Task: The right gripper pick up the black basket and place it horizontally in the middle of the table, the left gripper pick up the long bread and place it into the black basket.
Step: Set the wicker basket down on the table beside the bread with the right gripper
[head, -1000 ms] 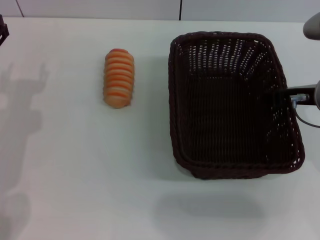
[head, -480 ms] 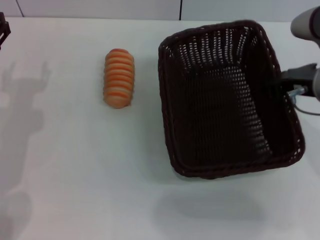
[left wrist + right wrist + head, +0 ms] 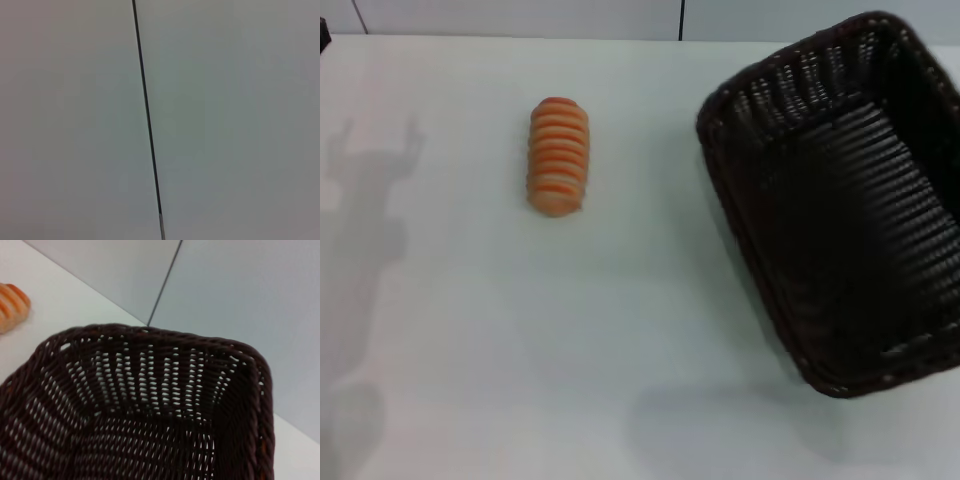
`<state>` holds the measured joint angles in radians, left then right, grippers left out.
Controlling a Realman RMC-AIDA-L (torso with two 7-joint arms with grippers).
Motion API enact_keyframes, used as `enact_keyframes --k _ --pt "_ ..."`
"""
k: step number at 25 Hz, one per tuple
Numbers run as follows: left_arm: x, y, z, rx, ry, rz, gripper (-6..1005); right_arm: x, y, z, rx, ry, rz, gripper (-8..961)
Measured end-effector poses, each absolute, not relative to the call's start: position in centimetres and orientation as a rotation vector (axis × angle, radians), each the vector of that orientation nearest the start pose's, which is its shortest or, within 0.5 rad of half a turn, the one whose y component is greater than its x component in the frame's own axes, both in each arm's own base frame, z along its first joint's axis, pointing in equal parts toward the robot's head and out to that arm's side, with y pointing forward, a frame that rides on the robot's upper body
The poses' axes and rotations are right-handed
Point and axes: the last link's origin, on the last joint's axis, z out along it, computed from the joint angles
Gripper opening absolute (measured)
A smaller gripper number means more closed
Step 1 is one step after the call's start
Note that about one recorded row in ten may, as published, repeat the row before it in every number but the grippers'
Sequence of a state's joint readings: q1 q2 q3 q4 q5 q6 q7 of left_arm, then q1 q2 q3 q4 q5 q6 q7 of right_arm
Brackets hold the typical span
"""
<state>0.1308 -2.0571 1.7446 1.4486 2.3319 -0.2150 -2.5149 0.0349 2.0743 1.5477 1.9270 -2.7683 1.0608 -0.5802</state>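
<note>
The black basket hangs tilted above the right side of the white table, its shadow on the tabletop below it. My right gripper holds it by its far right rim, out of the head view. The right wrist view looks into the basket from close up and shows no fingers. The long bread, orange with ridged stripes, lies left of the middle of the table, and its end shows in the right wrist view. Only a dark sliver of my left gripper shows at the far left edge, well away from the bread.
A grey panelled wall with a dark seam fills the left wrist view and runs along the table's back edge. My left arm's shadow lies on the table's left side.
The basket has risen off the table, turned and swung to the right and nearer. The right arm has left the head view. The left gripper has slid almost out of view. The bread has not moved.
</note>
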Motion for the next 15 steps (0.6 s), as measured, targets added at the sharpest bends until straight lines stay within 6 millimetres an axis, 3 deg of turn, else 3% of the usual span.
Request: enact_keyframes --k 1,6,15 --pt "-26.9 31.7 7.8 -1.476 -0.589 -0.448 860 20.4 31.0 8.0 -2.157 0.525 -0.140 218" --pt "-26.5 31.7 7.7 -1.486 -0.598 -0.458 861 21.4 32.0 10.8 -2.215 0.506 -0.101 215" --pt "-26.6 31.4 7.3 -1.490 -0.619 -0.466 861 22.2 34.6 12.6 -2.345 0.424 -0.140 193"
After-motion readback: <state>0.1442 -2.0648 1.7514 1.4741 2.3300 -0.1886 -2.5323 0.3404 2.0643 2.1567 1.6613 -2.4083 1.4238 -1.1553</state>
